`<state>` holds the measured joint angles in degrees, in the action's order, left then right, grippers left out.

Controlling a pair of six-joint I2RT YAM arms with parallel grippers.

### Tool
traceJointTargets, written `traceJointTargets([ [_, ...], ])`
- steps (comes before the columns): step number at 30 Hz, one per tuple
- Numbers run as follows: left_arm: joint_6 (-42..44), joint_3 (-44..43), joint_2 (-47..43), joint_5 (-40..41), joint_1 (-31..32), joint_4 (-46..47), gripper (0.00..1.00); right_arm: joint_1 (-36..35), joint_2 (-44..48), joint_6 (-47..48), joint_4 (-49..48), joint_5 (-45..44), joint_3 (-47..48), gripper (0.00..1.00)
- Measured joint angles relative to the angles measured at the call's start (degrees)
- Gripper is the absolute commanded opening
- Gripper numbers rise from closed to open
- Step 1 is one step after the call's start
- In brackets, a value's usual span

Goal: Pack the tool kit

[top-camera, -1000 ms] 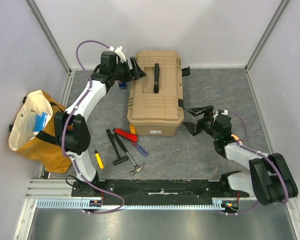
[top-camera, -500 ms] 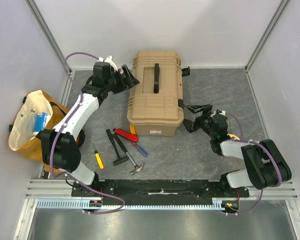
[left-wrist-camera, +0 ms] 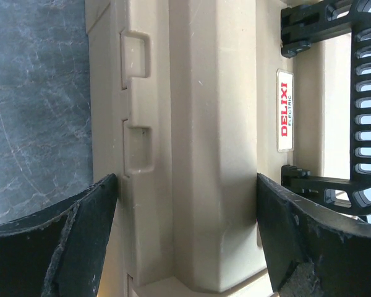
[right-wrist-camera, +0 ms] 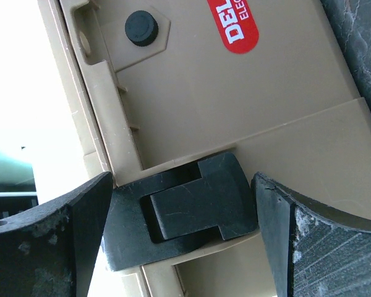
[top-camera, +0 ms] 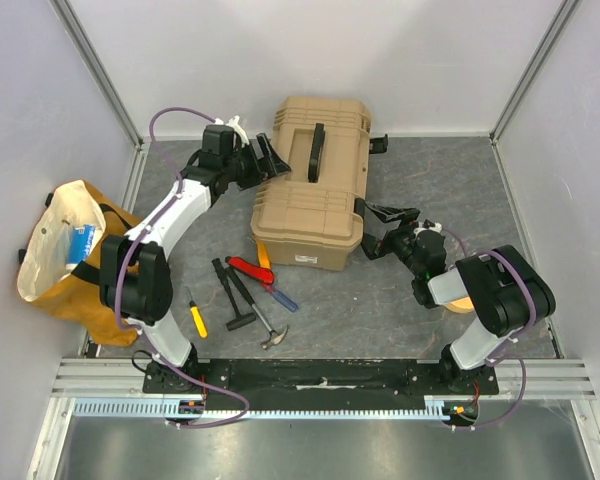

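Left pincer gripping, right released: I see left pincer (top-camera: 267, 160) straddling the shut toolbox's (top-camera: 305, 205) back-left edge, right pincer (top-camera: 382, 228) flanking its side latch (right-wrist-camera: 185, 210). Hammer (top-camera: 265, 322), screwdriver (top-camera: 197, 320), knife (top-camera: 245, 266) lie on the worktop (top-camera: 400, 300) just before it.

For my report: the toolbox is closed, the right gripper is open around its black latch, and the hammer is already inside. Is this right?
Only the hammer is wrong: the top external view shows it lying on the table in front of the toolbox, not inside.

Grey table (top-camera: 430, 180): toolbox (top-camera: 305, 215), hammer (top-camera: 265, 320), screwdriver (top-camera: 197, 320), knife (top-camera: 245, 266) (bag (top-camera: 70, 260) leftward).
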<state>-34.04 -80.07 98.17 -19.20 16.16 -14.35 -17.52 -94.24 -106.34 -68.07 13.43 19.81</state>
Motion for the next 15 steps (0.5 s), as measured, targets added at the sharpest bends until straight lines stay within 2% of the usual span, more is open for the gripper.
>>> traceJointTargets([
  [6, -0.02, -2.03, 2.38, -0.37, 0.11, 1.44, 0.84, 0.0, -0.11, -0.57, -0.28, -0.22, 0.0, 0.97],
  [9, -0.02, -3.1, 3.37, -0.39, 0.22, 1.6, 0.84, 0.0, -0.04, -0.55, -0.22, -0.48, -0.04, 0.87],
  [15, -0.02, -3.67, 4.37, -0.28, 0.61, 2.95, 0.84, 0.0, 0.17, -0.13, -0.15, -1.07, -0.5, 0.57],
])
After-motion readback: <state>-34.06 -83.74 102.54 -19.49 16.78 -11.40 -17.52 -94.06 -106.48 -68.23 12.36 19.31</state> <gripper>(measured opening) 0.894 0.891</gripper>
